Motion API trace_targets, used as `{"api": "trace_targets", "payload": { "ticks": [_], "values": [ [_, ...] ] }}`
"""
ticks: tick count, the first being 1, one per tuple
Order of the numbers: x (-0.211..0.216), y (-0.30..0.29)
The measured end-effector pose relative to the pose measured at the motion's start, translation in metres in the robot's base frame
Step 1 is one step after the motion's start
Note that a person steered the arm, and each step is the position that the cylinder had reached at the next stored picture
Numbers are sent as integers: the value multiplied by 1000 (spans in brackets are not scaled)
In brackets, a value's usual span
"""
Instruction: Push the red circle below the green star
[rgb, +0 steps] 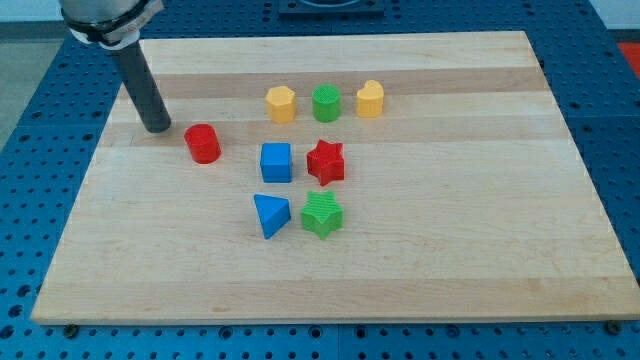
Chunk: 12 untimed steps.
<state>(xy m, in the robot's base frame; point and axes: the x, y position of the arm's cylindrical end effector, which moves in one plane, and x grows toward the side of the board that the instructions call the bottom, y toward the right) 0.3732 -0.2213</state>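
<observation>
Notice your tool, a bare rod holding nothing: my tip (157, 128) sits just up-left of the red circle (203, 143), apart from it, well placed to drive it down-right across the tabletop (480, 250) past the blue triangle (270, 215) to below the green star (321, 214).

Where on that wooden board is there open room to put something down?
Bare wood lies right of the red star and yellow heart, and along the board bottom below the green star. The middle cluster is crowded. My tip stands left of the red circle.
</observation>
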Motion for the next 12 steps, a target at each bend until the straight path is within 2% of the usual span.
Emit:
{"api": "trace_targets", "payload": {
  "ticks": [1,3,4,7,8,9,10,11,12],
  "values": [
    [1,29],
    [0,50],
    [23,59],
    [147,60],
    [152,59],
    [159,18],
    [203,-1],
    [229,2],
    [216,28]
  ]
}}
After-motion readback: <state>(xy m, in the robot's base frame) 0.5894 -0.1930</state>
